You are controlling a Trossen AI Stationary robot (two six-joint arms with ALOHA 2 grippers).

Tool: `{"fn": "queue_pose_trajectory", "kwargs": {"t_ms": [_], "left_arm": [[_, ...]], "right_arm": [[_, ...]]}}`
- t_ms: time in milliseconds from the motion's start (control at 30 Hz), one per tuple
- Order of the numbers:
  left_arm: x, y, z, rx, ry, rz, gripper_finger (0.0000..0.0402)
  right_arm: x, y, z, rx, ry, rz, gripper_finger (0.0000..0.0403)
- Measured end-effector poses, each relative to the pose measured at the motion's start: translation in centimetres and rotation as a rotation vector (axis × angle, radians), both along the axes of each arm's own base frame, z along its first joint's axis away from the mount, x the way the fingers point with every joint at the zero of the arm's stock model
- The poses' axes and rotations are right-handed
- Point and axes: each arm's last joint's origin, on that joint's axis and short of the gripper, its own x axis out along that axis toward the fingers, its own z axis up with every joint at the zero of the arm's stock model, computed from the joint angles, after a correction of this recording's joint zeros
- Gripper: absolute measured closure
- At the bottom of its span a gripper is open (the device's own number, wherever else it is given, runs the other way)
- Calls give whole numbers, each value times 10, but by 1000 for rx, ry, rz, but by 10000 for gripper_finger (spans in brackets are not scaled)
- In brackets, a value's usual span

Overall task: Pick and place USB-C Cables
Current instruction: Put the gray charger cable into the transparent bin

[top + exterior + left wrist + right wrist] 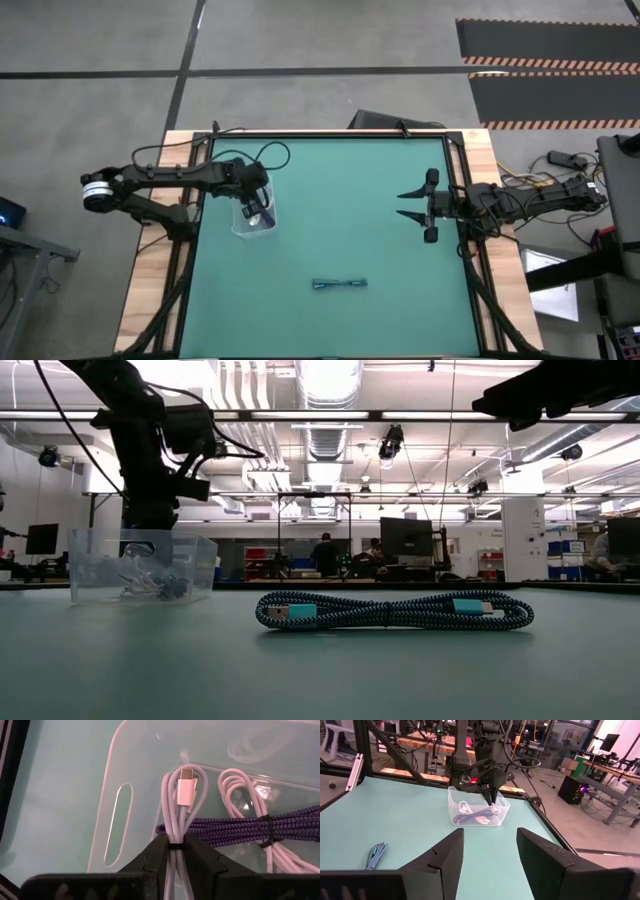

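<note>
A clear plastic bin [254,222] stands on the green table's left part. My left gripper [175,846] points down into it, shut on a white braided cable bundle [181,802]. Another white coiled cable [239,795] and a dark braided cable [235,832] lie on the bin's floor. A dark, teal-tipped cable bundle [339,284] lies flat on the table toward its near edge, also in the low view [390,610] and the right wrist view [376,856]. My right gripper [406,204] hovers open at the table's right side, well away from it. My left gripper pinches the white braided bundle between its two fingers at the black tie band [175,848]. It comes from above, pointing down into the bin. The bundle's looped end with the white plug [186,790] hangs below the fingers, over the dark cable. Whether it touches the bin floor I cannot tell.
The bin's walls [479,812] stand around my left gripper [492,795]. Wooden borders and black frame rails [190,250] edge the green mat. Open mat lies between the bin, the lying cable and my right gripper [490,855]. People and benches show in the room beyond.
</note>
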Motion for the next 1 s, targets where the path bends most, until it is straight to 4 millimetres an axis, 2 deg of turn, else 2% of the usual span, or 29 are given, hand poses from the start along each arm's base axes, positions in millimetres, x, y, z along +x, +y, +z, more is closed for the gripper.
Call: {"fn": "queue_pose_trajectory", "kwargs": {"t_ms": [1000], "left_arm": [[-1,1,0,29,15,6,354]], "right_arm": [[0,0,0,0,1,0,227]]}}
